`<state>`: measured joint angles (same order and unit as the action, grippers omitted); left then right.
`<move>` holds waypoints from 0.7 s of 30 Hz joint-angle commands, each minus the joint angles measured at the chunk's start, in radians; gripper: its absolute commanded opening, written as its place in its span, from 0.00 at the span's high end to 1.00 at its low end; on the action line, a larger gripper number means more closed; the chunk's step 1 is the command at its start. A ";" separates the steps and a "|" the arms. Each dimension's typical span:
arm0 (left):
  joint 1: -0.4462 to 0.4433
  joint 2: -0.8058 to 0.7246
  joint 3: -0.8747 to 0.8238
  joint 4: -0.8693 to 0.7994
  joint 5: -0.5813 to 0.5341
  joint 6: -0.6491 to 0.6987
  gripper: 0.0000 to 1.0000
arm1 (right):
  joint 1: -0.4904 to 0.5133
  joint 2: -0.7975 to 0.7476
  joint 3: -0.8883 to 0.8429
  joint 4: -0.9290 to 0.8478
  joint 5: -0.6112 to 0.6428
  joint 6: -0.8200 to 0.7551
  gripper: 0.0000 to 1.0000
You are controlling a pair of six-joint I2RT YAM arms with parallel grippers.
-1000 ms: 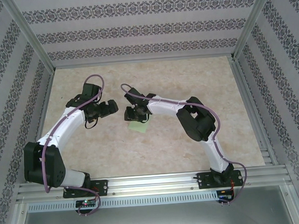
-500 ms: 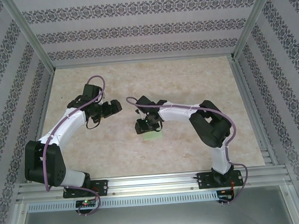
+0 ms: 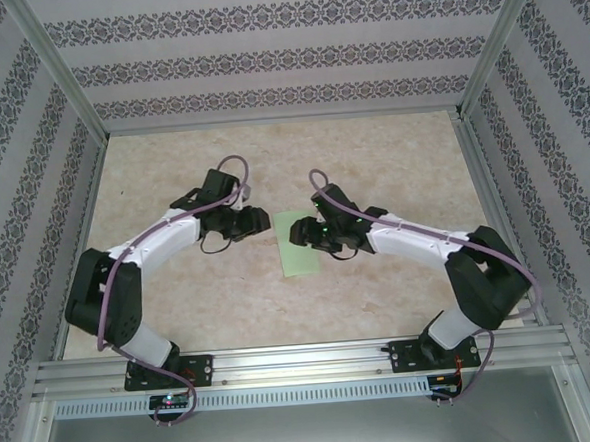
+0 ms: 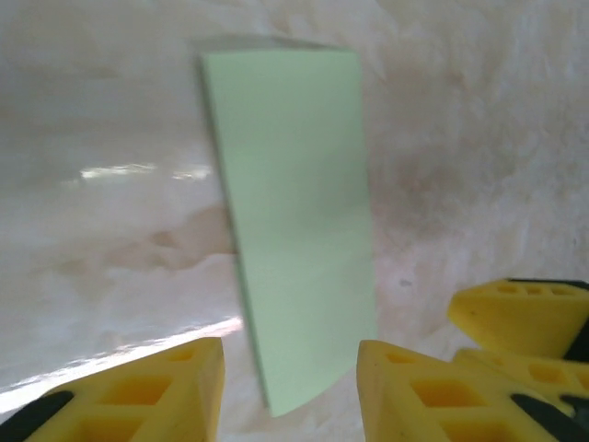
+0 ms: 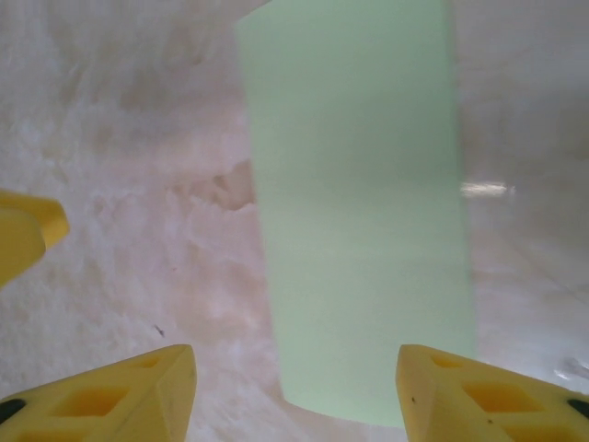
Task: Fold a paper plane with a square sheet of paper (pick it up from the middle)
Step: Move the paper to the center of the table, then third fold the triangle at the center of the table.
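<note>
The pale mint-green sheet of paper [image 3: 299, 259] lies flat on the table as a narrow rectangle, apparently folded in half. In the left wrist view the paper [image 4: 294, 212] runs away from my left gripper [image 4: 290, 391], whose yellow jaws stand apart either side of its near end without touching it. My right gripper [image 5: 294, 405] is open, hovering over the right long edge of the paper [image 5: 359, 203], near its middle. From above, the left gripper [image 3: 265, 221] and the right gripper [image 3: 294, 231] meet nose to nose across the strip.
The marbled beige table [image 3: 391, 155] is ringed by an aluminium frame [image 3: 283, 360] and patterned walls. The right gripper's yellow fingers [image 4: 529, 318] show at the right of the left wrist view, close to my left fingers.
The right gripper has let go of the paper and opened wider, and the paper now lies flat. The left arm swung right to the paper, its jaws narrowing. The right arm drew back and up.
</note>
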<state>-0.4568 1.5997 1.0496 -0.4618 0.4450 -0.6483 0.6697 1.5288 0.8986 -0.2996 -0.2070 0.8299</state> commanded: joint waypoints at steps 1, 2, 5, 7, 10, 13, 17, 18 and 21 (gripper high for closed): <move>-0.059 0.062 0.038 0.110 0.066 -0.054 0.64 | -0.039 -0.056 -0.054 0.003 0.023 0.055 0.38; -0.076 0.079 0.043 0.120 0.070 -0.062 0.67 | -0.051 -0.067 -0.069 -0.001 0.016 0.057 0.38; -0.117 0.147 0.067 0.110 0.065 -0.072 0.74 | -0.089 -0.095 -0.111 0.010 -0.011 0.064 0.35; -0.134 0.199 0.074 0.096 0.056 -0.091 0.77 | -0.102 -0.107 -0.130 0.025 -0.021 0.066 0.34; -0.143 0.237 0.049 0.133 0.046 -0.122 0.81 | -0.112 -0.114 -0.144 0.029 -0.033 0.068 0.33; -0.144 0.255 0.065 0.108 0.013 -0.113 0.82 | -0.119 -0.114 -0.162 0.056 -0.051 0.077 0.32; -0.144 0.260 0.069 0.075 -0.030 -0.105 0.82 | -0.119 -0.097 -0.165 0.062 -0.062 0.078 0.32; -0.143 0.262 0.063 0.071 -0.036 -0.103 0.83 | -0.119 -0.091 -0.164 0.067 -0.063 0.080 0.32; -0.144 0.277 0.054 0.057 -0.050 -0.101 0.83 | -0.117 -0.063 -0.159 0.074 -0.081 0.081 0.32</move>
<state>-0.5961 1.8599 1.1015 -0.3832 0.4282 -0.7429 0.5602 1.4425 0.7437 -0.2588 -0.2615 0.8970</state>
